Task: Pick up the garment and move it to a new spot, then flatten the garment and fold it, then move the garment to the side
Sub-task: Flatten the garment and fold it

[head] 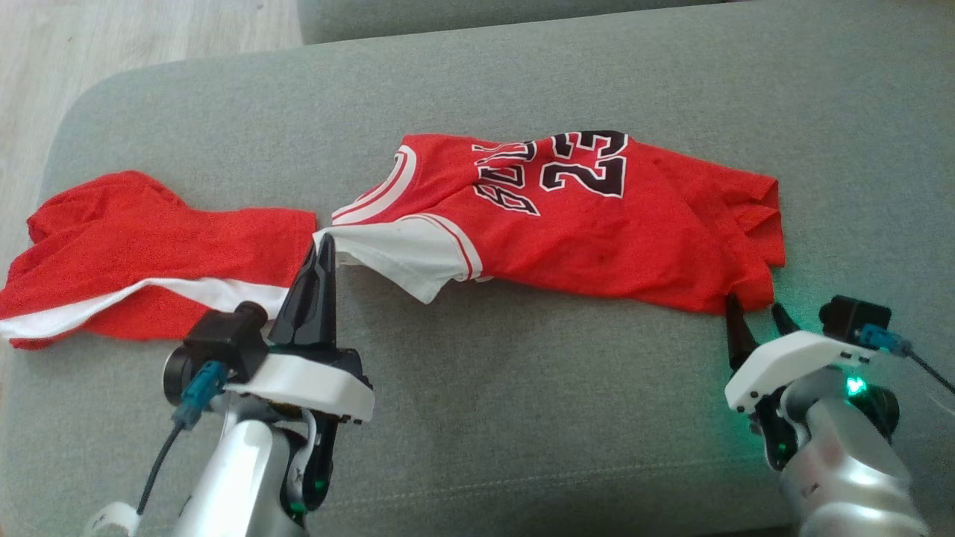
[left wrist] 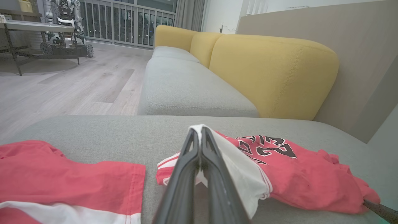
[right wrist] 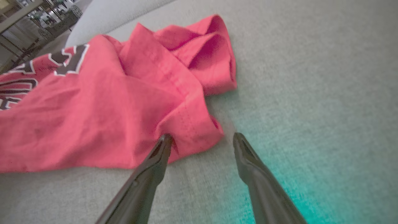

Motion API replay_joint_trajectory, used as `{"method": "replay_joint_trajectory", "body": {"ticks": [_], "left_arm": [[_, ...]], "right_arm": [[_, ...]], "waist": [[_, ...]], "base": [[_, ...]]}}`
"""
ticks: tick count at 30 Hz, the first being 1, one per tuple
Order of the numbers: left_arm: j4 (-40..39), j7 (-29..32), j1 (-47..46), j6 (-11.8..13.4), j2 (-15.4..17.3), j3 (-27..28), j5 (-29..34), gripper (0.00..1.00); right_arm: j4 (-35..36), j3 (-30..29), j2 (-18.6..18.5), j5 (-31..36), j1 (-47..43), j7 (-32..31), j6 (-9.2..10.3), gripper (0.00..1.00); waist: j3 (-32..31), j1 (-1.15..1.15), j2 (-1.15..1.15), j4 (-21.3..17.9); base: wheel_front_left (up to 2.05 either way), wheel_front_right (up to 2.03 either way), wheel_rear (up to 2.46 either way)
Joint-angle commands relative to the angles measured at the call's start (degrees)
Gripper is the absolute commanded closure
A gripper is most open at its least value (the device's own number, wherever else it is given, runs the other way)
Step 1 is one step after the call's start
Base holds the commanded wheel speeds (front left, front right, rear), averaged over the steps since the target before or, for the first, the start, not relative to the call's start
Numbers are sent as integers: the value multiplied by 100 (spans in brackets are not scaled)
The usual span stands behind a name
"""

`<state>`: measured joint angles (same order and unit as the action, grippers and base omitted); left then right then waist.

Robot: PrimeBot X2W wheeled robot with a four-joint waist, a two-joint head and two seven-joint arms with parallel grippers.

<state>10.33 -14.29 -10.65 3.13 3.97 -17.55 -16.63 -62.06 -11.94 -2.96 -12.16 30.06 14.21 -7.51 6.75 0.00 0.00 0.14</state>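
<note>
Item under inspection: red basketball jersey (head: 582,224) with black numerals "23" and white trim. It lies spread but rumpled across the middle of the grey fabric sofa cushion (head: 522,418), print facing up. The collar end is towards the robot's left and the bunched hem end towards its right.

The jersey's white sleeve (head: 395,257) extends leftward from the body of the shirt. The left gripper (head: 322,250) has its two dark fingers pressed together on the outer corner of this sleeve. In the left wrist view, white cloth is folded over the tips of that gripper (left wrist: 199,132) and is lifted slightly off the cushion.

The right gripper (head: 755,307) stands at the near hem corner with its fingers spread wide. In the right wrist view (right wrist: 202,137), one fingertip meets the edge of the red hem and the other is over bare cushion. Nothing is gripped by the right gripper.

Adjacent items: a second red garment with a white stripe (head: 149,246) lies flat just left of the sleeve, apart from it. A yellow backrest (left wrist: 273,74) rises behind the seat, and pale wooden floor (head: 112,37) borders the cushion.
</note>
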Motion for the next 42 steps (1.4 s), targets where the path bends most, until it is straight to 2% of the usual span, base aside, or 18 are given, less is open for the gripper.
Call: {"method": "replay_joint_trajectory", "body": {"ticks": [1, 2, 9, 16, 20, 23, 28, 34, 39, 42], "left_arm": [[-226, -71, -206, 16, 66, 250, 88, 100], [-226, -71, -209, 19, 64, 265, 94, 100], [-233, -71, -200, 54, 50, 406, 151, 100], [-387, -71, -113, 40, 23, 513, 172, 100], [-595, -71, -50, 20, 8, 573, 183, 100], [-842, -71, -39, 40, 5, 675, 169, 100], [-1316, -70, -201, 61, 11, 961, -37, 100], [-1934, 186, -631, 80, -24, 1178, -573, 100], [-2424, 508, -1095, 308, -60, 1335, -1011, 100], [-2646, 830, -1266, 475, -74, 1313, -1241, 100]], "right_arm": [[-53, 155, 8, -32, 239, 78, 2, 14], [-111, 170, 8, -56, 261, 78, 2, 100], [-106, 324, 8, -109, 276, 78, 2, 100], [624, 536, 8, 39, 116, 78, 2, 100], [1169, 873, 8, -157, 89, 61, 2, 100], [1726, 1024, 8, -159, 181, -191, 2, 100], [3064, 811, 8, -59, 321, -929, 2, 100], [4700, 511, 8, -837, 471, -1669, 2, 100], [5576, 67, 8, -1216, 609, -1964, 2, 100], [5911, -95, 8, -1222, 579, -2191, 2, 100]], "waist": [[16, 0, 0, 24], [18, 0, 0, 27], [-76, 0, 0, -8], [-346, 0, 0, -124], [-637, 0, 0, -230], [-826, 0, 0, -328], [-1034, 0, 0, -424], [-1235, 0, 0, -446], [-1391, 0, 0, -422], [-1449, 0, 0, -425]], "base": [[0, 0, 0], [0, 0, 0], [0, 0, 0], [0, 0, 0], [0, 0, 0], [0, 0, 0], [0, 0, 0], [0, 0, 0], [0, 0, 0], [0, 0, 0]]}}
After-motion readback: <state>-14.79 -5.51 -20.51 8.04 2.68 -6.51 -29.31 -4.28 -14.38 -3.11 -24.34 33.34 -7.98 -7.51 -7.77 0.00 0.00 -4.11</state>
